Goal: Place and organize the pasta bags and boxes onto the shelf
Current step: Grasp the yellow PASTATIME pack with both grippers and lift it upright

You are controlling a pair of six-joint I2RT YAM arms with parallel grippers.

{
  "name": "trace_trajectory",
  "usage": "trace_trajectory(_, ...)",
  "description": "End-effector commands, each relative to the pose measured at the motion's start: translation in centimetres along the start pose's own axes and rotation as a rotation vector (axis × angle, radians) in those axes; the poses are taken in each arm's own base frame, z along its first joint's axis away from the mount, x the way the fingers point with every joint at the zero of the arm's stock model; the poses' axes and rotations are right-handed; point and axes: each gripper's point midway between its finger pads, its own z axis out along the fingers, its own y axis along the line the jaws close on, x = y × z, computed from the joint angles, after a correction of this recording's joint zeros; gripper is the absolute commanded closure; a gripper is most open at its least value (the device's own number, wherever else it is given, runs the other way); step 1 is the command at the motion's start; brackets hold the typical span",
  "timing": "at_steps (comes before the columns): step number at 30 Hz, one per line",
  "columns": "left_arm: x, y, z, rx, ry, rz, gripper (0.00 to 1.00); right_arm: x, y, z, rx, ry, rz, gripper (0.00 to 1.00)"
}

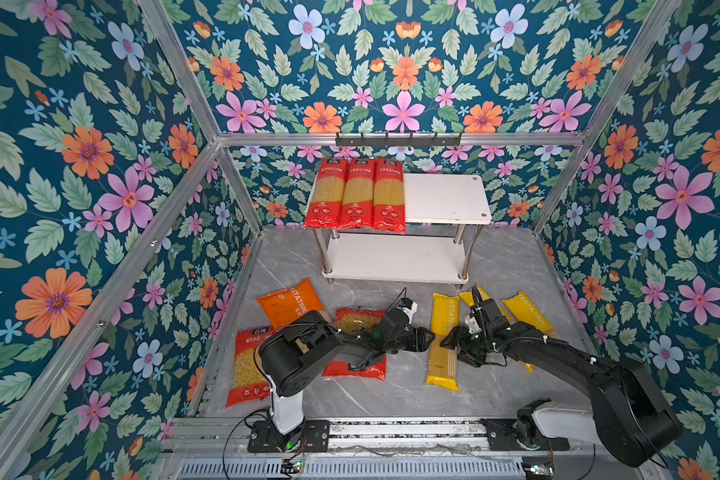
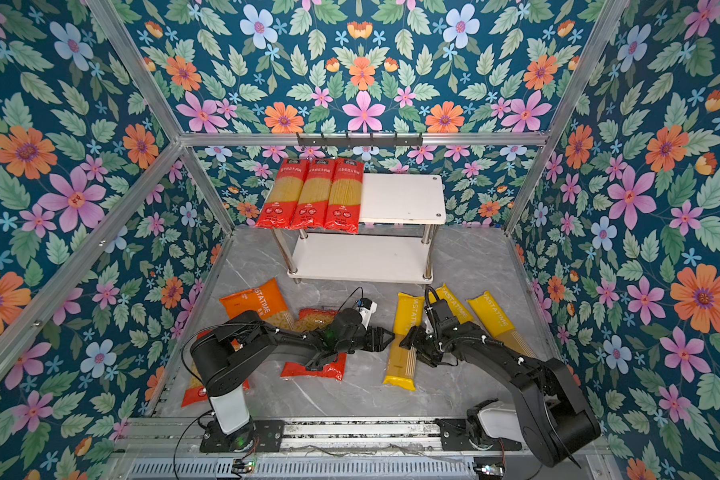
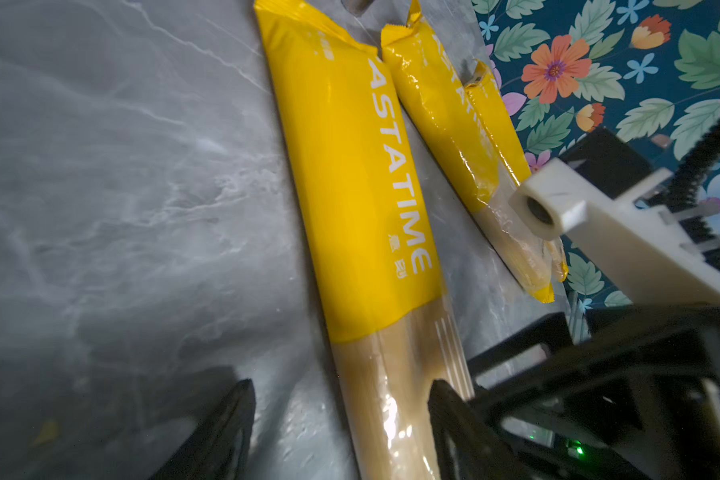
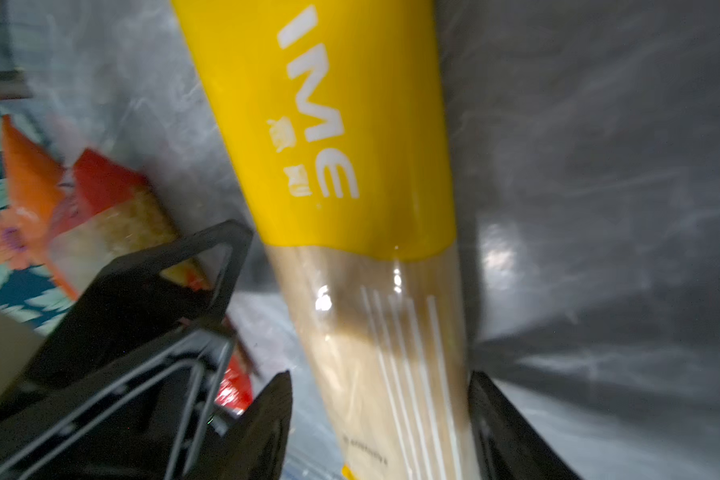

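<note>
In both top views the shelf (image 1: pixel 445 199) (image 2: pixel 400 195) stands at the back of the grey marbled bench (image 1: pixel 391 390). Three red spaghetti packs (image 1: pixel 356 195) lie side by side on the left half of its top board, with pale strands showing through their clear windows. On the bench in front lie an orange bag (image 1: pixel 289 301) and two red short-pasta bags (image 1: pixel 246 365) to the left. A yellow spaghetti pack (image 1: pixel 440 365) and two other yellow packs (image 1: pixel 528 311) lie to the right. The left end effector (image 1: pixel 429 337) and right end effector (image 1: pixel 447 340) face each other across the yellow spaghetti pack's clear part.

In the left wrist view, that pack (image 3: pixel 350 187) is glossy yellow with white lettering and clear below. The left end effector (image 3: pixel 341 384) has its jaws apart, straddling it with a gap on one side.

In the right wrist view, the right end effector (image 4: pixel 381 374) also has its jaws spread, one on each side of the pack's (image 4: pixel 329 124) clear end and not clamping it.
</note>
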Motion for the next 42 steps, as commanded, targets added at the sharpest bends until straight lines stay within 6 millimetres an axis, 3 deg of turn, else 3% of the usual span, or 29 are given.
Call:
trace_trajectory(1,1.1,0.7,-0.2,-0.021,0.049,-0.004,0.31,-1.8,0.1,-1.4,-0.1,-0.034,0.084,0.31)
trace_trajectory(5,1.4,0.0,0.7,0.02,0.09,0.013,0.31,-4.8,-2.1,-2.3,-0.034,-0.133,0.078,0.32)
trace_trajectory(11,1.5,-0.3,2.1,0.029,0.118,0.008,0.34,-7.1,-1.3,-0.7,-0.079,-0.175,0.025,0.38)
trace_trajectory(18,2.1,-0.6,3.5,0.077,0.145,-0.038,0.47,-7.0,-0.4,2.1,-0.199,-0.112,-0.033,0.49)
trace_trajectory(22,2.0,-1.2,3.5,0.103,0.144,-0.036,0.58,-6.2,0.7,2.5,-0.312,-0.105,-0.062,0.62)
trace_trajectory(26,1.8,-1.8,2.8,0.135,0.138,-0.037,0.61,-5.9,1.9,1.4,-0.401,-0.15,-0.097,0.75)
trace_trajectory(35,0.2,-4.1,-0.5,0.223,0.084,-0.013,0.47,-4.9,4.7,-1.4,-0.441,-0.202,-0.233,0.91)
trace_trajectory(38,-1.2,-5.2,-2.3,0.26,0.04,0.017,0.44,-4.4,5.8,-3.1,-0.459,-0.253,-0.313,0.95)
trace_trajectory(42,-3.2,-6.7,-5.1,0.316,-0.038,0.082,0.39,-3.6,8.5,-6.8,-0.536,-0.361,-0.467,1.0)
